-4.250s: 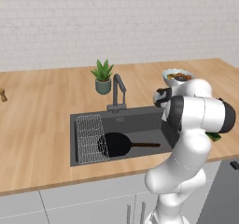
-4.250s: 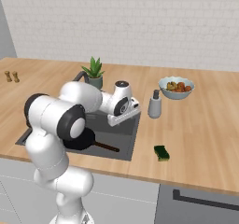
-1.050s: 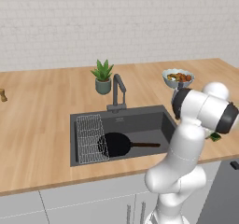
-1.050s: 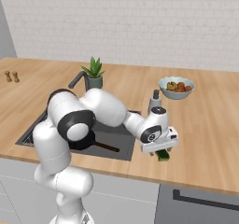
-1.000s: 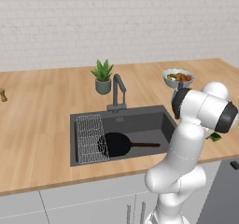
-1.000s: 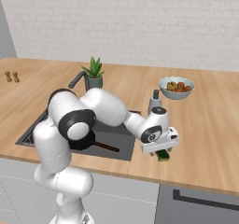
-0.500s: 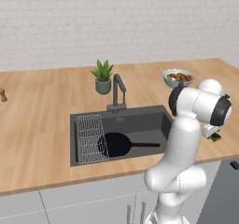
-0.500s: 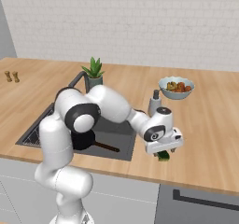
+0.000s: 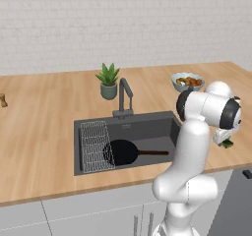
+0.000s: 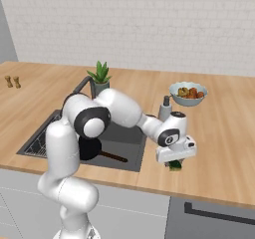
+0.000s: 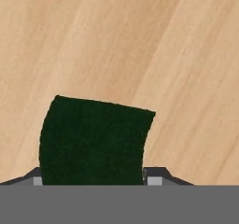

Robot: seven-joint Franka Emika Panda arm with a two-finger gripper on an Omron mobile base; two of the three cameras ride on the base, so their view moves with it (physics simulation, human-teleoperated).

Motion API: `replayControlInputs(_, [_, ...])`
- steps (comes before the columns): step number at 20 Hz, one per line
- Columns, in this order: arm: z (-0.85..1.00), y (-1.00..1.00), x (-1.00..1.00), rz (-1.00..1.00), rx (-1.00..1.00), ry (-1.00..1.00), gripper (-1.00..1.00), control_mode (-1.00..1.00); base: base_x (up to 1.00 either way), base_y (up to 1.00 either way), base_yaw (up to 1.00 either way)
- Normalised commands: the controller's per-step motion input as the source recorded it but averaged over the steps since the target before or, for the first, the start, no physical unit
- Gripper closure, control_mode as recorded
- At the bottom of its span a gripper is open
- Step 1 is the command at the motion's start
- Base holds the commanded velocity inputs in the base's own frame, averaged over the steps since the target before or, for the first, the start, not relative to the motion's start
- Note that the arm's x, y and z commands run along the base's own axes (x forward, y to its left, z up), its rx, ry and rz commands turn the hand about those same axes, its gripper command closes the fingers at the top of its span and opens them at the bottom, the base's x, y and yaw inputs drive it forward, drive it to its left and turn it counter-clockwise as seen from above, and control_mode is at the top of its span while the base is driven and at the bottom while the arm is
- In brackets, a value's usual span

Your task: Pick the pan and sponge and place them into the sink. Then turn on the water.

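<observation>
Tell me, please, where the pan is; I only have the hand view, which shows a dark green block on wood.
Observer: The pan lies in the sink, beside the wire rack.
Operator: Thank you. Where is the gripper working?
Observer: The gripper is down at the sponge on the counter, to the right of the sink and near the front edge.
Operator: Is the water running?
Observer: No stream shows below the tap.
</observation>
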Motion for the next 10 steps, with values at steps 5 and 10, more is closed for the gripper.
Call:
replayControlInputs(5, [0.07, 0.01, -0.08, 0.03, -0.01, -0.02, 1.0, -1.0, 0.0, 0.0, 0.0])
replayControlInputs(10, [0.4, 0.67, -0.04, 0.19, 0.0, -0.03, 1.0, -1.0, 0.0, 0.0, 0.0])
